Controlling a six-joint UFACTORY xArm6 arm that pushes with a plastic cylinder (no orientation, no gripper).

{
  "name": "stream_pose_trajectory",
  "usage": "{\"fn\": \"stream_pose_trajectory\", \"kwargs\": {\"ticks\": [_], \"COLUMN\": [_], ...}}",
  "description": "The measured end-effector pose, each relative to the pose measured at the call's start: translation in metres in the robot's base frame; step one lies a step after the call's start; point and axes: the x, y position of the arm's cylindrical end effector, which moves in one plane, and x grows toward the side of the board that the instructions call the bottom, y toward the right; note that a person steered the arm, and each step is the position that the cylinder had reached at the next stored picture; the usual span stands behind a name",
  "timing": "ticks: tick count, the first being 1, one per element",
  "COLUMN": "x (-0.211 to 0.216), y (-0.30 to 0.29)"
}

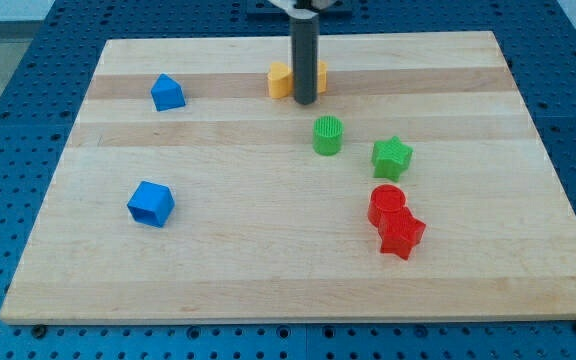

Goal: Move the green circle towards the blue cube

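The green circle (328, 135) stands right of the board's middle, in its upper half. The blue cube (151, 203) lies at the lower left. My tip (305, 101) is the lower end of the dark rod, just above and slightly left of the green circle, with a small gap between them. The rod stands in front of a yellow block (282, 79) and hides part of it.
A blue house-shaped block (168, 92) lies at the upper left. A green star (392, 156) lies right of the green circle. A red circle (387, 203) and a red star (402, 235) touch at the lower right. The wooden board (268, 280) ends on a blue pegboard.
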Motion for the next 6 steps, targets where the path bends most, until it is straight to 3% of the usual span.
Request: {"fn": "stream_pose_trajectory", "kwargs": {"ticks": [1,2,3,6], "x": [0.025,0.085,0.124,0.089], "y": [0.027,0.034,0.004,-0.086]}}
